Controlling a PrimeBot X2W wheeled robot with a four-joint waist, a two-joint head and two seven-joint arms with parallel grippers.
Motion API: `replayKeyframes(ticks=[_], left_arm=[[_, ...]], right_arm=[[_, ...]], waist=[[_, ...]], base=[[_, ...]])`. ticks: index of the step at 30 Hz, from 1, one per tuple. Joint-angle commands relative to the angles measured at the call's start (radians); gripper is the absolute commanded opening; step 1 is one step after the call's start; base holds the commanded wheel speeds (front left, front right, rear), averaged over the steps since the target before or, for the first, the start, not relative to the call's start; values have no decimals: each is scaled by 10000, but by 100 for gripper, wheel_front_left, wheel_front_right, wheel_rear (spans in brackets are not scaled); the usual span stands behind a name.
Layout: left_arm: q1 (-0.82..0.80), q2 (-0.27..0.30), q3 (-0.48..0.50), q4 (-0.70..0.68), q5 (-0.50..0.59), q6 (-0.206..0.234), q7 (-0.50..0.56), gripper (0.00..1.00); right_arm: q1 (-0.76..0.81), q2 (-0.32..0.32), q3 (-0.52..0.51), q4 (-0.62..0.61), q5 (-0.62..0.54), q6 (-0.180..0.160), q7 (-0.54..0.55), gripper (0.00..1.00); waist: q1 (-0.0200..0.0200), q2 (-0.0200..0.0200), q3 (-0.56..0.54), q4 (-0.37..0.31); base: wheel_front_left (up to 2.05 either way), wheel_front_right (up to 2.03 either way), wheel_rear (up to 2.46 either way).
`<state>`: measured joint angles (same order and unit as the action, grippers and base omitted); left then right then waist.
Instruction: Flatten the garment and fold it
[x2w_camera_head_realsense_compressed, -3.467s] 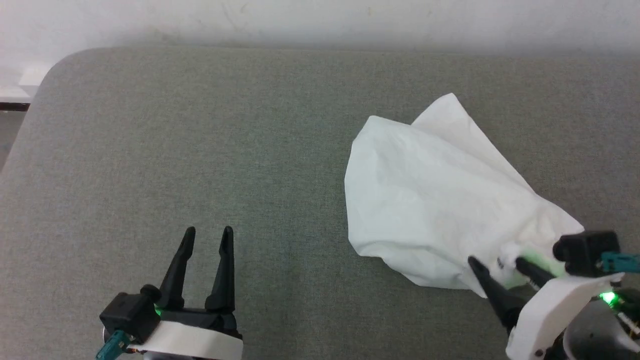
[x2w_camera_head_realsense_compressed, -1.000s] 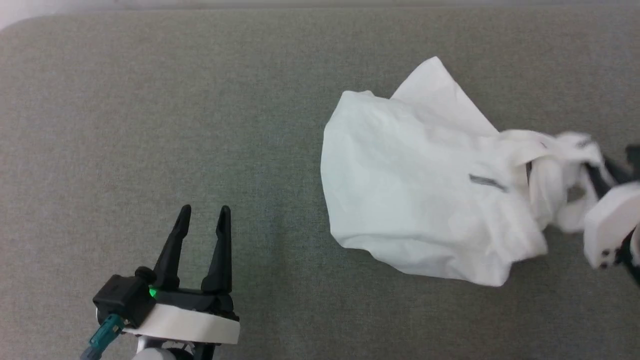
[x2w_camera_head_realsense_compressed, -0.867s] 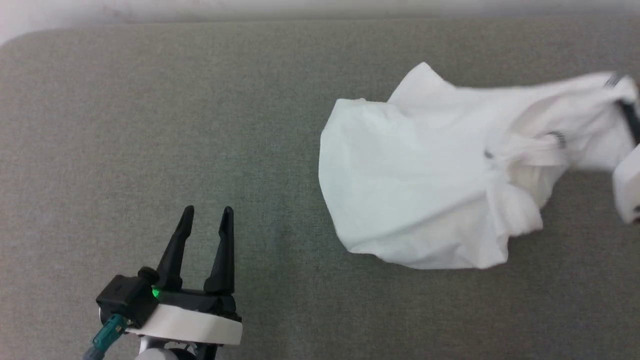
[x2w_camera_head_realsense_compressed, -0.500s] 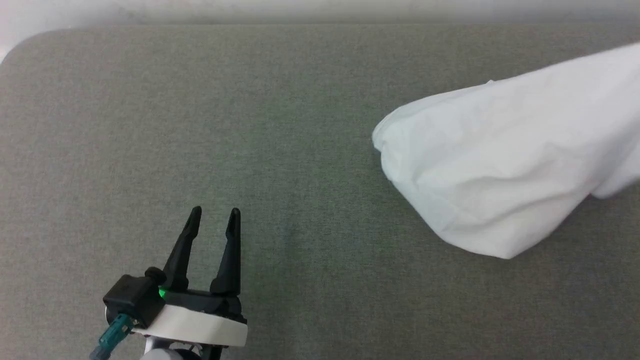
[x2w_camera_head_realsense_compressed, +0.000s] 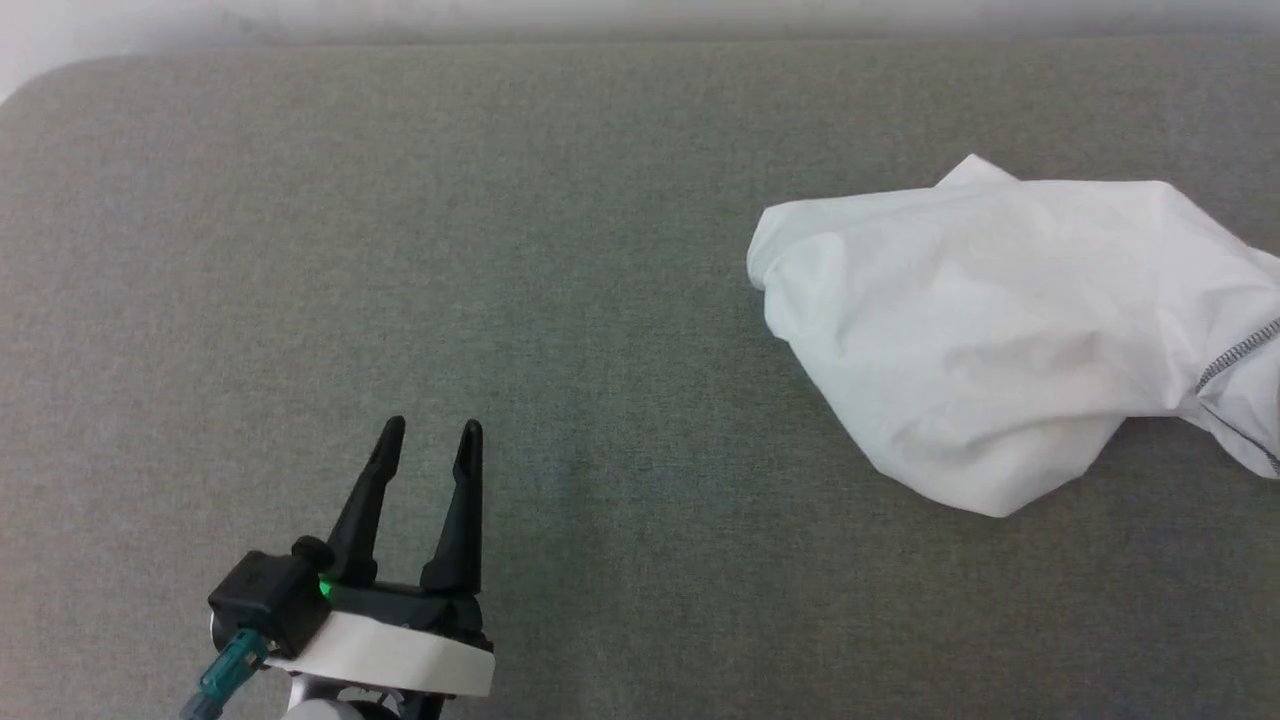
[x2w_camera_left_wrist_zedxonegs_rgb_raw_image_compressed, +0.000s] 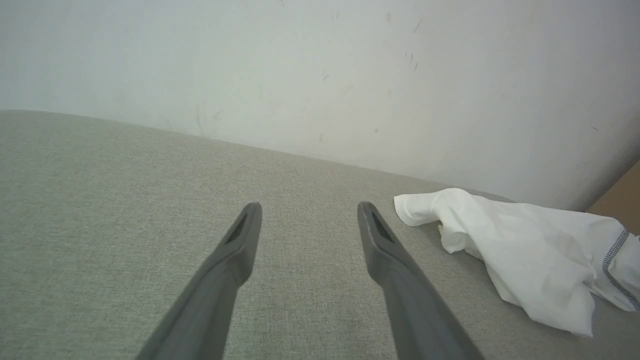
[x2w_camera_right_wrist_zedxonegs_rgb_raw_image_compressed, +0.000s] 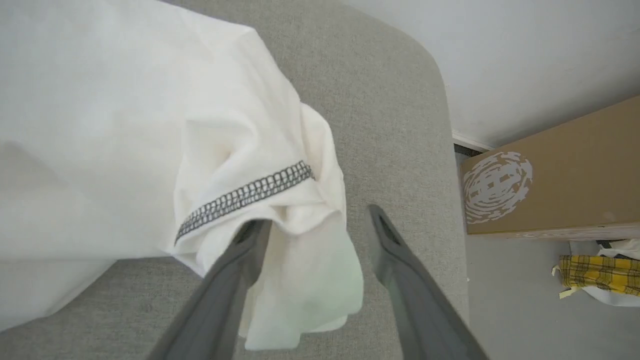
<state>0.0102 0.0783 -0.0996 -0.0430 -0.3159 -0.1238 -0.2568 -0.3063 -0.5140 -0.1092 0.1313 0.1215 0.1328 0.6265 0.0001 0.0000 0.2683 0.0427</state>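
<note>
Editor: Bench first, then the shirt?
Photographer: Grey cloth-covered bench (x2w_camera_head_realsense_compressed: 400, 250) spans the frame. The garment (x2w_camera_head_realsense_compressed: 980, 330) lies crumpled on its right side, cut off by the head view's right edge.
Editor: Claws?
Photographer: Left claw (x2w_camera_head_realsense_compressed: 432, 430) hovers wide and empty, well apart from the shirt. Right claw (x2w_camera_right_wrist_zedxonegs_rgb_raw_image_compressed: 317, 220) stands wide too, a loose fold between its fingers, not pinched.
Editor: Handling?
Photographer: Thin, light and limp, I judge; it will sag and bunch. It is best taken along the hem with zigzag stitching (x2w_camera_right_wrist_zedxonegs_rgb_raw_image_compressed: 245, 195), one claw at each corner.
Editor: Unclear?
Photographer: Sleeves, collar and label are buried in folds. Which hem that is, I cannot tell.
</note>
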Motion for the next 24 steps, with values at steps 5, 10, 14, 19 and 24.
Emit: replayKeyframes(ticks=[5,10,14,19,24], left_arm=[[239,-1,109,-16,25,-69,-49,100],[398,-31,237,-142,59,-69,-49,100],[598,-46,404,-364,111,-69,-49,100],[905,-101,718,-811,249,-69,-49,100],[1277,-192,883,-1130,274,-69,-49,100]], right_arm=[[262,1066,-850,-2038,562,-21,-123,100],[1156,2707,-1666,-4402,-37,-21,-1878,100],[2431,4271,-1756,-5238,-531,-21,-3678,100],[3976,4627,-1236,-4799,46,-21,-5921,100],[4859,4634,-381,-3619,813,-21,-7628,100]], waist=[[-1,0,-620,-442],[-1,0,-726,-545],[-1,0,-784,-587],[-1,0,-913,-625],[-1,0,-1043,-716]], base=[[0,0,0],[0,0,0],[0,0,0],[0,0,0],[0,0,0]])
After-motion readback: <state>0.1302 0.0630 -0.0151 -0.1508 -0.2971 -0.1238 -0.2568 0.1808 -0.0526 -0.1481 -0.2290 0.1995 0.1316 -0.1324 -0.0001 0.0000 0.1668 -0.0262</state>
